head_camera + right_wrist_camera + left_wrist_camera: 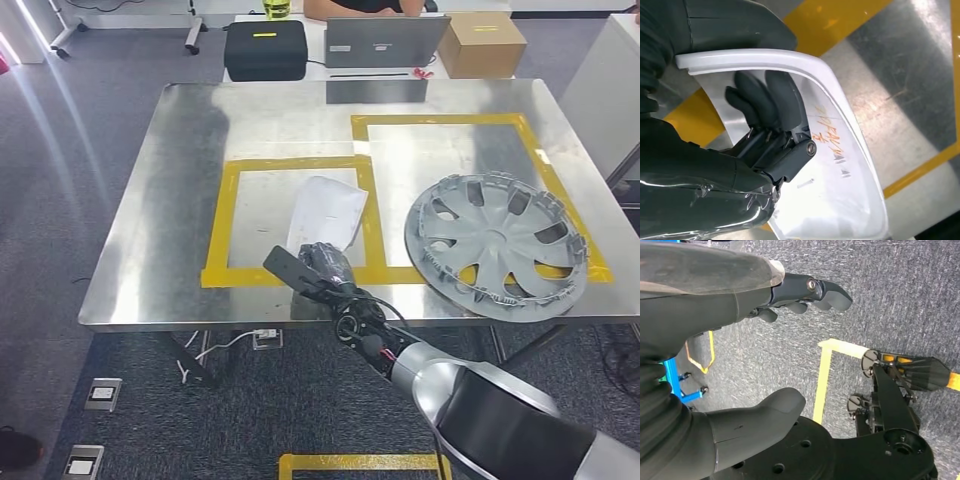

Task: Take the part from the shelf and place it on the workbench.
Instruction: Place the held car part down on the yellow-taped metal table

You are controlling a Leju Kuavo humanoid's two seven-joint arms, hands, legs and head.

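Right robot hand (326,262) gripped white part (326,212), fingers (764,100) curled over its rim. Part lay low over desk (189,150), within smaller yellow tape frame (219,220), its near end overlapping frame's front strip; contact with surface unclear. Silver wheel cover (498,243) rested well right, across larger frame. Left robot hand (753,355) hung over floor, fingers apart, empty. Step judged: placing. Next move calls for settling part flat, then letting go.

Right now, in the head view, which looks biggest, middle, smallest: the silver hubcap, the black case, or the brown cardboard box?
1. Round silver plastic hubcap, clearly biggest, though nearest the camera.
2. Black case.
3. Brown cardboard box, close to the case in size.
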